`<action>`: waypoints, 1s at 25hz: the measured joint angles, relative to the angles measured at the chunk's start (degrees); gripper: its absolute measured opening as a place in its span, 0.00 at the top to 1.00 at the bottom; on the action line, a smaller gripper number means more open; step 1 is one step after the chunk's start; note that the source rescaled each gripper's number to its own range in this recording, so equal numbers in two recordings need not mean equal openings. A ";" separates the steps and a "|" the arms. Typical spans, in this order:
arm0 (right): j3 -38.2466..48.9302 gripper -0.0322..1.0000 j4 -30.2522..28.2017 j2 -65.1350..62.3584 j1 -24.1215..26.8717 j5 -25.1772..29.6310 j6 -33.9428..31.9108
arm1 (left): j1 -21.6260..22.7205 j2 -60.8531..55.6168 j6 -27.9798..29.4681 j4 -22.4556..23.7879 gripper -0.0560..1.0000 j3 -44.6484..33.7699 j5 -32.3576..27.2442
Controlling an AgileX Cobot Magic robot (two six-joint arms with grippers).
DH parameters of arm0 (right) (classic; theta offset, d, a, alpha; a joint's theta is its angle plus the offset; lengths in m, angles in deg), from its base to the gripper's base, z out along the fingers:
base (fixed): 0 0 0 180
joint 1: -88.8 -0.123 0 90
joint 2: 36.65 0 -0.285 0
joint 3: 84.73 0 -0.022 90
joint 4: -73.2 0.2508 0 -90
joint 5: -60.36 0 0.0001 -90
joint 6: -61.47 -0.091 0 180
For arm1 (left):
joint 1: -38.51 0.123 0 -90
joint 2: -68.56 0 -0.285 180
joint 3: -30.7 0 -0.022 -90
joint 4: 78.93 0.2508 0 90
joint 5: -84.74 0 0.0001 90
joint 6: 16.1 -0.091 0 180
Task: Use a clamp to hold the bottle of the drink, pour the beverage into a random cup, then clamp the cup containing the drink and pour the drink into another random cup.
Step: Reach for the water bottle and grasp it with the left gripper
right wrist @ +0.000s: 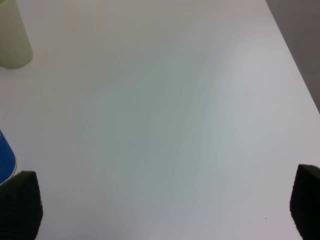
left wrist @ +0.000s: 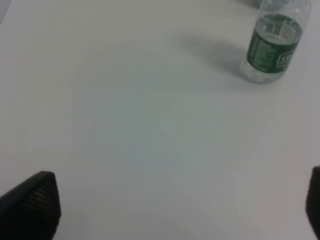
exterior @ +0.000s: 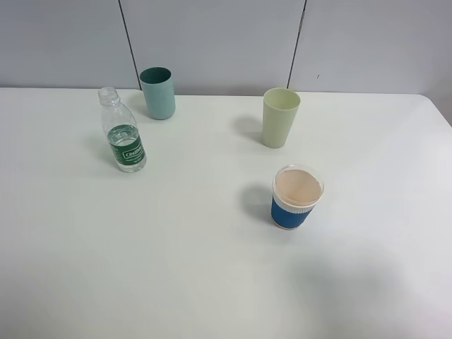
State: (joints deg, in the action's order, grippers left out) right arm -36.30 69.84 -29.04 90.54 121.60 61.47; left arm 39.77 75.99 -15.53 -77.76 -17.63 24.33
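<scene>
Exterior high view: a white worktop [exterior: 176, 268] carries four things, all standing upright; neither hand shows in this view
Left hand [left wrist: 180, 200]: the two black fingers stand wide apart with nothing between them, over bare worktop
Right hand [right wrist: 162, 200]: the fingers are also wide apart and hold nothing, over bare worktop
Bottle [exterior: 124, 134]: clear plastic with a dark green label and no cap; it stands ahead of the left hand, off toward the side of one finger, well apart from both fingers
Beverage [exterior: 119, 136]: clear liquid inside the bottle, filling the lower part to partway up the label
Pale yellow-green cup [exterior: 280, 117]: tall and plain; it stands ahead of the right hand, out past one finger to the side, well apart from it
Blue-banded paper cup [exterior: 296, 198]: short and wide, with a beige inside; it is closer to the right hand than the yellow-green cup, its edge just beside that same finger; I cannot tell if they touch
Dark teal cup [exterior: 158, 92]: farther from the left hand than the bottle, near the bottle but apart from it
Wall [exterior: 212, 35]: grey panels with dark seams, beyond all the cups
</scene>
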 joint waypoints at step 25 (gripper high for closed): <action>0.00 0.00 0.00 0.00 0.00 0.00 0.00 | 0.00 0.00 0.01 0.00 0.00 0.00 0.00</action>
State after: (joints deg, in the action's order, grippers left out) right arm -36.30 69.84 -29.04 90.54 121.60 61.47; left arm 39.77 75.99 -15.53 -77.76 -17.63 24.33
